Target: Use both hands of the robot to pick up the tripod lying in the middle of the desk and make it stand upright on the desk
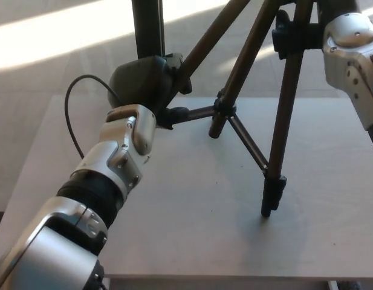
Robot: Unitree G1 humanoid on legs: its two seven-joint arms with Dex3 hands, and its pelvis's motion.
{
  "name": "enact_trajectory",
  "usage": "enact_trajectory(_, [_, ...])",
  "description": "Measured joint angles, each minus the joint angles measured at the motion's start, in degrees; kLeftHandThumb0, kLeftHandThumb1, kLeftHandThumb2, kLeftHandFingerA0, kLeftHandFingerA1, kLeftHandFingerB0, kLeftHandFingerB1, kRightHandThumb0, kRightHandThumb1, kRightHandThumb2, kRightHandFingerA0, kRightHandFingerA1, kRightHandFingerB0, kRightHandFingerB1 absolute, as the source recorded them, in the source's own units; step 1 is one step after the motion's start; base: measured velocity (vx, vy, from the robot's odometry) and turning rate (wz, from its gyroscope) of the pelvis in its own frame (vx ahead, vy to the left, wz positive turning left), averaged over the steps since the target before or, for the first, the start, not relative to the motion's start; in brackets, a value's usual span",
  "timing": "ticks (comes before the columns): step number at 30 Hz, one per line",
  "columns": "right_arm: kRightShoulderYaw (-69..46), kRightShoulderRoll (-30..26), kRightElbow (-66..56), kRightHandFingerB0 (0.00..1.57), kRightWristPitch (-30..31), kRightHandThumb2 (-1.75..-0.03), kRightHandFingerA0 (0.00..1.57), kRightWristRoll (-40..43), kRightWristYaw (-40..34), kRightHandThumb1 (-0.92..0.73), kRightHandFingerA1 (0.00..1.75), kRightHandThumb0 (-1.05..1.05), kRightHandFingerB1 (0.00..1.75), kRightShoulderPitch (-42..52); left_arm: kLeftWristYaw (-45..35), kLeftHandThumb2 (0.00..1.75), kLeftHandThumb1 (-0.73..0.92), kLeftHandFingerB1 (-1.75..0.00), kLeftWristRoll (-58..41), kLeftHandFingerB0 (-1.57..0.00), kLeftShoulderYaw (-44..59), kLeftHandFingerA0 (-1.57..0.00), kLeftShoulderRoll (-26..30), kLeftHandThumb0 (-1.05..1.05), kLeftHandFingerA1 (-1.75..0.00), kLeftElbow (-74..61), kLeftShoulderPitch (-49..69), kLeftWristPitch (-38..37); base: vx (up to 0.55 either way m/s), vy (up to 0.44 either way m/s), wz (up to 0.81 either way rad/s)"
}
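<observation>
The black tripod (246, 66) is held above the pale desk (192, 241), its legs spread and pointing down. The near leg's foot (268, 205) is at the desk surface on the right; actual contact is unclear. A brace (192, 112) joins the legs to the centre column (147, 27), which runs up out of the picture. My left hand (144, 78) is shut around the tripod near the column. At the top right, my right hand (292, 30) is shut on the upper part of the near leg.
A thin black cable (68, 115) loops off my left wrist. The desk's far edge runs just behind the tripod, its front edge along the bottom of the picture. Beyond it lies floor with a sunlit band (47, 36).
</observation>
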Motion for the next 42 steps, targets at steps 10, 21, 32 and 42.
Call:
enact_trajectory(10, [8.04, 0.02, -2.60, 1.04, -0.53, -1.14, 1.27, -3.73, 4.25, -0.44, 1.40, -0.23, 1.26, -0.75, 1.61, 0.89, 0.61, -0.98, -2.91, -0.80, 3.35, -0.87, -2.29, -0.15, -1.55, -3.69, 7.10, 1.15, 0.00, 0.000, 0.00])
enact_trajectory(21, [9.00, 0.39, -8.78, 0.73, -0.42, -1.15, 0.94, -6.85, 8.71, -0.52, 1.75, -0.24, 1.58, 1.96, 4.22, 0.78, 0.61, -1.51, -4.45, -0.68, 3.59, -0.84, -1.85, -0.15, -1.75, -8.69, 12.63, 1.46, 0.00, 0.000, 0.00])
enact_trajectory(32, [1.11, 2.79, -7.43, 0.75, -1.29, -1.11, 0.98, -7.75, 13.59, -0.57, 1.75, -0.25, 1.53, 6.08, 3.55, 0.71, 0.62, -1.24, -4.39, -0.71, 1.49, -0.87, -0.09, -0.13, -1.63, -10.94, 14.48, 2.40, 0.00, 0.000, 0.00])
enact_trajectory(42, [-1.49, 3.57, -4.16, 0.75, -3.02, -1.11, 0.97, -9.21, 14.80, -0.55, 1.75, -0.26, 1.55, 7.15, 0.61, 0.73, 0.61, -0.75, -4.41, -0.76, 1.34, -0.89, 0.09, -0.23, -1.49, -11.80, 14.38, 3.43, 0.00, 0.000, 0.00])
